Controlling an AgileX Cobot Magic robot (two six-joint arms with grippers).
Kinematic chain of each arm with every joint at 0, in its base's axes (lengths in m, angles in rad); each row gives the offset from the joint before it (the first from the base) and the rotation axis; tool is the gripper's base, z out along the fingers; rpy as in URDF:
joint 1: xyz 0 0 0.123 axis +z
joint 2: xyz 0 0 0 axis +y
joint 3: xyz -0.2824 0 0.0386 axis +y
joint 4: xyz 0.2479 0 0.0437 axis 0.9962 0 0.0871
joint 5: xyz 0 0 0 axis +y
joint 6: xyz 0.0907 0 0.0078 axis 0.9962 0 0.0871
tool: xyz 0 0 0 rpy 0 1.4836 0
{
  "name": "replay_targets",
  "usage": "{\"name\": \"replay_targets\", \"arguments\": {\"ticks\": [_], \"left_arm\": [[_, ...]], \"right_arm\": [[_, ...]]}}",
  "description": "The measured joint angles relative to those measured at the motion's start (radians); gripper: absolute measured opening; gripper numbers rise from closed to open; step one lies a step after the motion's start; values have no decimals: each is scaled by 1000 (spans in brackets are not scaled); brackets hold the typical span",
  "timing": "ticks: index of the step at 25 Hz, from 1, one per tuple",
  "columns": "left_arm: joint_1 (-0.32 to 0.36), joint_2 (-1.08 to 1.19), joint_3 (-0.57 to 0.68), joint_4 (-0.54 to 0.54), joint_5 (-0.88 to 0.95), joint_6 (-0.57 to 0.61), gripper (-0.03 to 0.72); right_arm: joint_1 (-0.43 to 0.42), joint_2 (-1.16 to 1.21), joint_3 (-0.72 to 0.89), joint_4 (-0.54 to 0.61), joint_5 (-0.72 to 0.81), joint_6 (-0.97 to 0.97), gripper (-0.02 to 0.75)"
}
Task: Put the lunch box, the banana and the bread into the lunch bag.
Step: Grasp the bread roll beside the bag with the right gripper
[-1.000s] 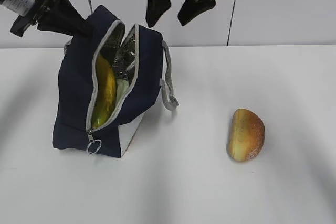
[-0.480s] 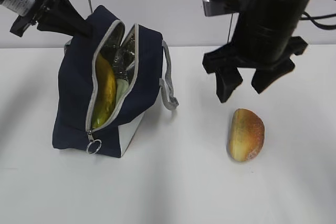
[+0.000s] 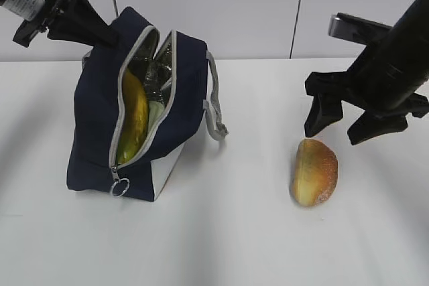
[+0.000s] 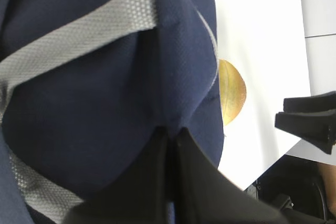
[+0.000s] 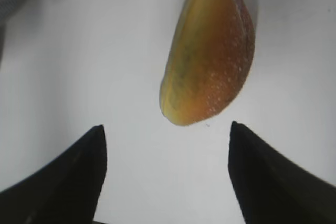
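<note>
Bread (image 3: 314,172) lies on the white tabletop (image 3: 221,232), right of the unzipped lunch bag (image 3: 94,138) holding the banana (image 3: 133,122). Right fingers (image 3: 316,117) hover spread above it; left fingers (image 4: 181,177) pinch the bag's fabric.

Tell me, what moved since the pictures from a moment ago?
The right end effector moved: from high behind the lunch bag it swung rightward and down, and now hangs open just above the bread, touching nothing. Nothing was grabbed or let go. The left end effector stayed shut on the bag's navy fabric, the banana stayed inside the open bag, and the bread stayed on the table.
</note>
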Motion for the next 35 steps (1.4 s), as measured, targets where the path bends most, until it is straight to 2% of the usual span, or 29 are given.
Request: {"name": "replay_targets", "arguments": {"ticks": [9,15,24,27,32,35], "left_arm": [[0,0,0,0,0,0,1],[0,0,0,0,0,0,1],[0,0,0,0,1,0,1],[0,0,0,0,6,0,1],[0,0,0,1,10,0,1],[0,0,0,1,10,0,1]], "right_arm": [[-2,112,0,5,-35,52,605],[-2,183,0,-54,-64,135,608],[-2,284,-12,-38,-149,153,605],[-7,308,-21,-43,-149,155,577],[-7,315,-47,-38,-132,155,488],[-7,315,-89,-36,-86,155,469]]}}
